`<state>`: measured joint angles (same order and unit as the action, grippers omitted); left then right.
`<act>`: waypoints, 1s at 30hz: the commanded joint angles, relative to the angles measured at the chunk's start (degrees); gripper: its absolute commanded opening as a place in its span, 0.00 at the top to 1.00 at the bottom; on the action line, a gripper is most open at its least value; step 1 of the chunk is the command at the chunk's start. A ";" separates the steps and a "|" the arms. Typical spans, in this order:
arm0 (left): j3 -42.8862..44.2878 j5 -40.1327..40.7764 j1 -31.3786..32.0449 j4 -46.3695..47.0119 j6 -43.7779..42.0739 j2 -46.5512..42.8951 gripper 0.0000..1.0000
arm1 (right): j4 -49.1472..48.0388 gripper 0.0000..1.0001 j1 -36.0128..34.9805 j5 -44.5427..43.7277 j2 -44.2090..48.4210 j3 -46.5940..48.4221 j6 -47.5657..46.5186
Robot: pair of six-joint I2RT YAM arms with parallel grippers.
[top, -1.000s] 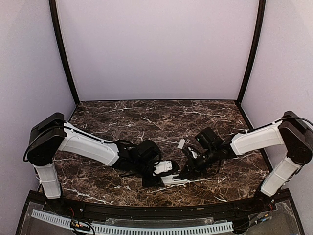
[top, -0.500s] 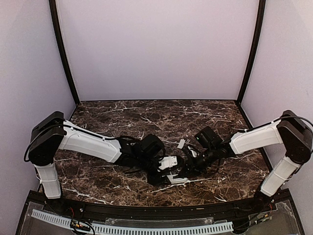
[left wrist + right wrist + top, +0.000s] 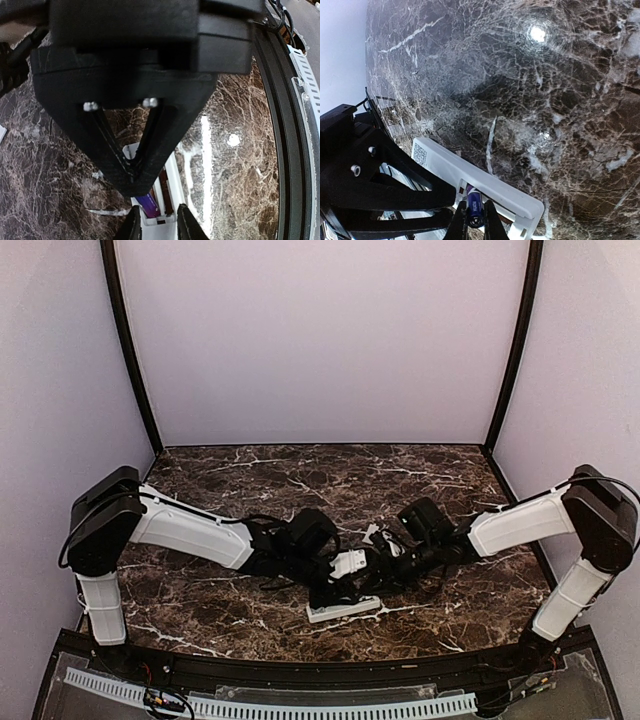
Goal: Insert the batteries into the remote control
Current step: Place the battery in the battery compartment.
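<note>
One battery [image 3: 474, 206] sits pinched in my right end effector [image 3: 475, 220] at the open bay of the remote control [image 3: 485, 182], near-centre on the counter [image 3: 220, 610]. My left end effector [image 3: 156, 225] straddles its end, grip uncertain. Next: seat it flat.

Qty: 1 remote control [image 3: 343, 609], 1 battery [image 3: 474, 204], 1 L gripper [image 3: 160, 225], 1 R gripper [image 3: 474, 223].
</note>
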<state>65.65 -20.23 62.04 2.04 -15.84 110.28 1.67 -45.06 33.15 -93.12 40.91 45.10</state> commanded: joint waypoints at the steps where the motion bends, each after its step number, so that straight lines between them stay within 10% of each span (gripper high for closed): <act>1: 1.57 0.87 -0.28 0.41 -0.54 1.26 0.79 | 3.32 1.00 -1.00 -5.32 -2.69 -3.05 -0.01; 30: 5.22 9.67 3.78 -6.63 -0.37 5.74 0.85 | -0.09 1.00 -1.61 -5.38 0.26 -7.88 1.10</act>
<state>69.56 -11.60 64.95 -0.36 -16.29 113.89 -4.67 -45.50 32.67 -91.26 36.16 46.35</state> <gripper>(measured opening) 0.149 0.064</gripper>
